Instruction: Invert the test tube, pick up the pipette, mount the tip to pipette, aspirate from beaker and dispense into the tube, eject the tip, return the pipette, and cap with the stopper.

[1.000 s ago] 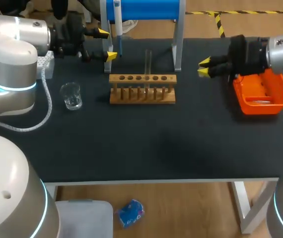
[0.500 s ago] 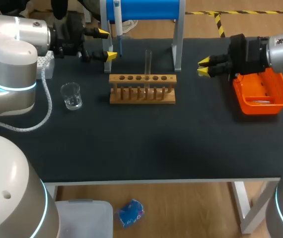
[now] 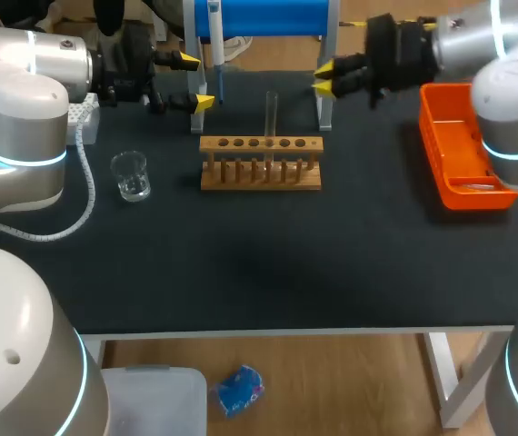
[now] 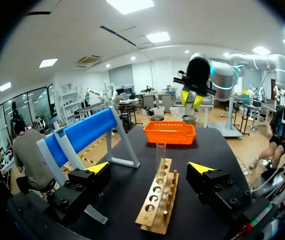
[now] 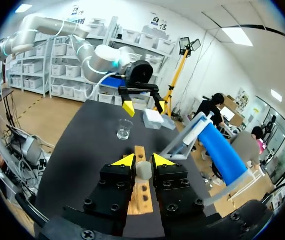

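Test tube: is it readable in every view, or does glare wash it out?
Head view: tube faint against the dark table, no glare. Left wrist view: plain outline above the rack. Right wrist view: unseen past the stopper in the right pincer.

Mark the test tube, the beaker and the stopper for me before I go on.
test tube (image 3: pixel 272 113), head view: middle of its upright glass wall.
beaker (image 3: pixel 131 177), head view: its glass side wall.
stopper (image 5: pixel 143 170), right wrist view: its pale rounded top.
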Controlling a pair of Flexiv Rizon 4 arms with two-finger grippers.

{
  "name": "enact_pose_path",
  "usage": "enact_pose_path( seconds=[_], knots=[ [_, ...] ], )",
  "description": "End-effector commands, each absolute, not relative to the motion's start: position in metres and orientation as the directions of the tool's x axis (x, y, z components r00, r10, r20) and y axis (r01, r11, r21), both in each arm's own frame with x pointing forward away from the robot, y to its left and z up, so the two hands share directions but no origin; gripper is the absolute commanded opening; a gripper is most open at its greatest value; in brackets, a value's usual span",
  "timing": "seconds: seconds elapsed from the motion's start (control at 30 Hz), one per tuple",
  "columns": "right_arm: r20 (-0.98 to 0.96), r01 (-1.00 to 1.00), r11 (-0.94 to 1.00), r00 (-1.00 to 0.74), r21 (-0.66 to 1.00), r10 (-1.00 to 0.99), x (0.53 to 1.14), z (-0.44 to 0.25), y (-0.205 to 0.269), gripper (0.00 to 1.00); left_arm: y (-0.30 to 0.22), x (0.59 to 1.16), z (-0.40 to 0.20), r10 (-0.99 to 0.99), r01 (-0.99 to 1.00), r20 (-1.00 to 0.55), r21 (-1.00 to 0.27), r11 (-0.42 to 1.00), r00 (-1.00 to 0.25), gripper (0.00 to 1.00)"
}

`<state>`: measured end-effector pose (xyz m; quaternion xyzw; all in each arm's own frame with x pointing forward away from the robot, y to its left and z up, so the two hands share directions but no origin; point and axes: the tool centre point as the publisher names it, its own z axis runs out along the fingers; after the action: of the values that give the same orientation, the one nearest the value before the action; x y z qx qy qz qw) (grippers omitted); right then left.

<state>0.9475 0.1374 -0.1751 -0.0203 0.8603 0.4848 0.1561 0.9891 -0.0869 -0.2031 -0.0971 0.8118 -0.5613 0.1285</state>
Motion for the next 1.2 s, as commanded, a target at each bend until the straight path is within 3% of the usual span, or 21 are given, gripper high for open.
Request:
enact_pose_path(
  seconds=[0.03,0.47,1.2],
  knots=[
    [-0.249,-0.167,0.539,-0.965,0.825,0.082,0.984,-0.188,0.174,0.00,-0.087,0.990,-0.203,-0.300,-0.014,-0.099,-0.936,0.352,-0.949,1.00],
    [-0.225,-0.155,0.532,-0.972,0.832,0.068,1.011,-0.207,0.210,0.00,-0.087,0.990,-0.203,-0.300,-0.014,-0.099,-0.936,0.352,-0.949,1.00],
    [-0.209,-0.133,0.522,-0.974,0.843,0.090,1.006,-0.224,0.205,0.00,-0.087,0.990,-0.203,-0.300,-0.014,-0.099,-0.936,0.352,-0.949,1.00]
  ],
)
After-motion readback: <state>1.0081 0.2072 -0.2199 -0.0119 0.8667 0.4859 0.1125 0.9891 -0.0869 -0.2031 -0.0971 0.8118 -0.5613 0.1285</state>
